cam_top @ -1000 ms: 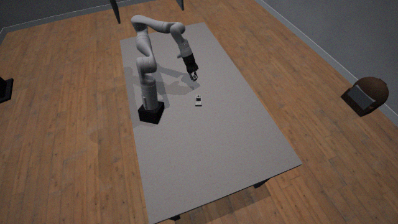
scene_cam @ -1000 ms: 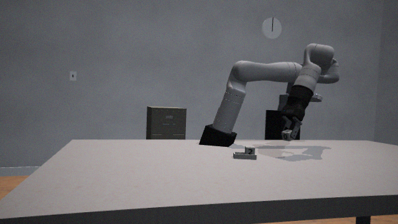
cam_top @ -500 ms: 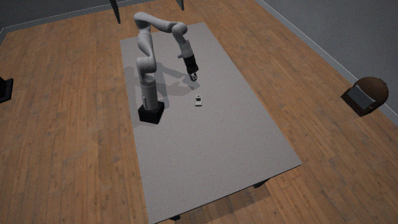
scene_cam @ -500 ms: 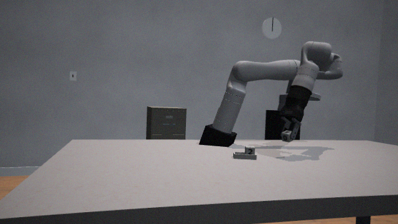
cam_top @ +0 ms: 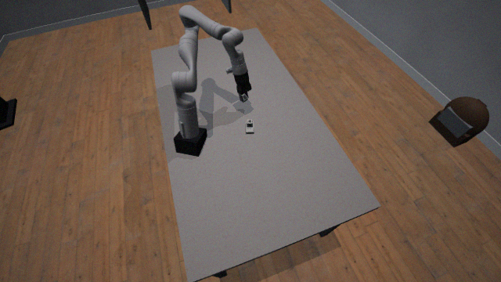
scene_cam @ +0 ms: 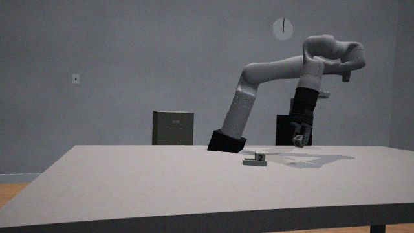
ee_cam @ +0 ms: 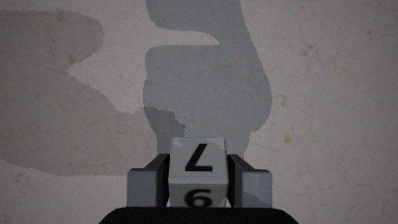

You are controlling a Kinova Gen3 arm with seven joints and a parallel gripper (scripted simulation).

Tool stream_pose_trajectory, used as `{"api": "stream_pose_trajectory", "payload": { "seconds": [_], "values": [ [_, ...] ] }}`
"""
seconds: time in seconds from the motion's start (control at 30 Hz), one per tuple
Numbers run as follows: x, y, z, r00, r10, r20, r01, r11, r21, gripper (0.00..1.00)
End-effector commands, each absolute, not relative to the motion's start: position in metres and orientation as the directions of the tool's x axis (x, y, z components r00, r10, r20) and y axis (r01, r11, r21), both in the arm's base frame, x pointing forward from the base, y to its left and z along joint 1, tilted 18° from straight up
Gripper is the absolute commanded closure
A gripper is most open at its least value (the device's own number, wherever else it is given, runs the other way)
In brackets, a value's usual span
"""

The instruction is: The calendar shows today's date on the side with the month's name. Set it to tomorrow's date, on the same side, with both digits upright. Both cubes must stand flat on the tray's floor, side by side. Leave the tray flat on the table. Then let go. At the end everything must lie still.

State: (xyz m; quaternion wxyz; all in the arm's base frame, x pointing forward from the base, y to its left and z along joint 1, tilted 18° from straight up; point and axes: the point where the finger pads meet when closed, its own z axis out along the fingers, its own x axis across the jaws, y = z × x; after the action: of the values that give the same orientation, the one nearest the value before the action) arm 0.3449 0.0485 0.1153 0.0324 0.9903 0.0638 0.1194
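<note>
Calendar tray [cam_top: 250, 131] [scene_cam: 250, 162], one, flat on one table [cam_top: 274, 164] [scene_cam: 181, 181], holding one cube [cam_top: 250, 124] [scene_cam: 260, 156] showing 2; from it, one gripper [cam_top: 243, 96] [scene_cam: 299, 138] [ee_cam: 198, 172] at one o'clock in the exterior view, raised, grips a second cube [cam_top: 243, 98] [scene_cam: 298, 141] [ee_cam: 198, 160].

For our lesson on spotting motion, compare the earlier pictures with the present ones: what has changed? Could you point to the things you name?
The arm [cam_top: 188, 86] [scene_cam: 275, 69] has shifted, its gripper [cam_top: 243, 98] [scene_cam: 301, 137] [ee_cam: 198, 172] swinging toward a more upright pose in the exterior view. The held cube [cam_top: 243, 98] [scene_cam: 297, 141] [ee_cam: 198, 159] has moved and turned with it. Nothing was newly gripped or let go. The tray [cam_top: 250, 131] [scene_cam: 253, 163] and the cube in it [cam_top: 250, 124] [scene_cam: 260, 156] stayed put.
</note>
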Motion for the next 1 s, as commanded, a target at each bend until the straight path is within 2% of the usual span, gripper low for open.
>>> {"api": "stream_pose_trajectory", "payload": {
  "seconds": [0.0,0.4,0.97],
  "values": [
    [0.3465,0.0449,0.1181,0.964,0.115,0.241,0.103,-0.993,0.060,0.40],
    [0.3459,0.0441,0.1165,0.966,0.114,0.234,0.110,-0.994,0.029,0.40],
    [0.3466,0.0420,0.1173,0.964,0.115,0.238,0.161,-0.970,-0.184,0.40]
  ]
}}
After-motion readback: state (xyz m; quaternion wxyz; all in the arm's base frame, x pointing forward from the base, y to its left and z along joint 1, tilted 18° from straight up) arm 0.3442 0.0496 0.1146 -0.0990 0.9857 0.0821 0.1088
